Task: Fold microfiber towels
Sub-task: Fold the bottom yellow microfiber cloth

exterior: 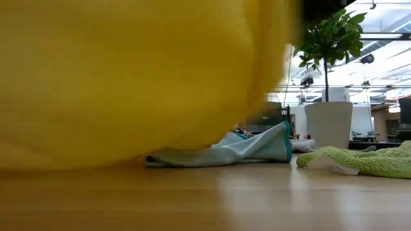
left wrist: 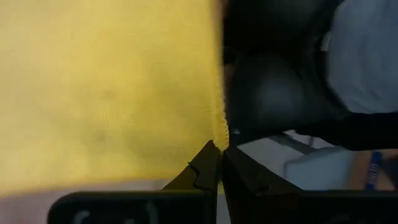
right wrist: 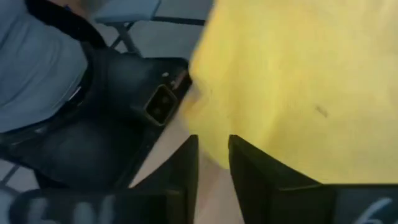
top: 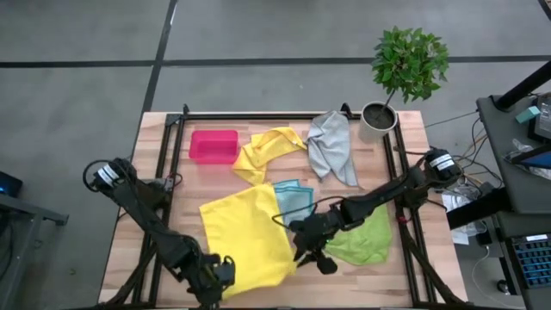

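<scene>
A large yellow towel lies spread at the table's near middle, and its near part hangs close in front of the low view. My left gripper is shut on its near left corner. My right gripper is slightly open near its near right corner. A light blue towel lies partly under the yellow one's far right. A lime green towel lies under my right arm. A second yellow towel and a grey towel lie crumpled at the far middle. My left gripper pinches the yellow towel's edge between its two fingertips, at the near left corner. The cloth spreads away from the fingers; the towel's far part lies on the table. My right gripper has nothing between its two fingers. The cloth spreads away from the fingers toward the left gripper.
A pink-red bin stands at the far left. A potted plant stands at the far right corner. A dark frame rail runs along the table's far edge. Bare wood shows at the near right.
</scene>
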Action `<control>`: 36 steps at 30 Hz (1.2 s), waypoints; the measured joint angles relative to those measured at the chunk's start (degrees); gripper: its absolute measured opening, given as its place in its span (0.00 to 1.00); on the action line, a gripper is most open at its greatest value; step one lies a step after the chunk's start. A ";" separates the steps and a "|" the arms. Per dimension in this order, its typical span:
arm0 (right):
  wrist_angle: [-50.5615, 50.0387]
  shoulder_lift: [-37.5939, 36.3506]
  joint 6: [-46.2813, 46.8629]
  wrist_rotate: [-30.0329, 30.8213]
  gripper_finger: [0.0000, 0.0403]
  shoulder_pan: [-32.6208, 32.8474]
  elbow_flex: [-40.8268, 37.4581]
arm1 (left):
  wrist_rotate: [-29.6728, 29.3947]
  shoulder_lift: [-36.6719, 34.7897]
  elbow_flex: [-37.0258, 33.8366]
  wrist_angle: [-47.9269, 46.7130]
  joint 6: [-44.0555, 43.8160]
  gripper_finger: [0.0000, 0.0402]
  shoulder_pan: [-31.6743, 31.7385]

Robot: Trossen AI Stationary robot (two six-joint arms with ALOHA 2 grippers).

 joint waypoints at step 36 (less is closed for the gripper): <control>10.46 10.75 -5.84 17.06 0.36 5.57 1.75 | -37.91 -0.69 -1.71 -32.86 -25.43 0.00 4.24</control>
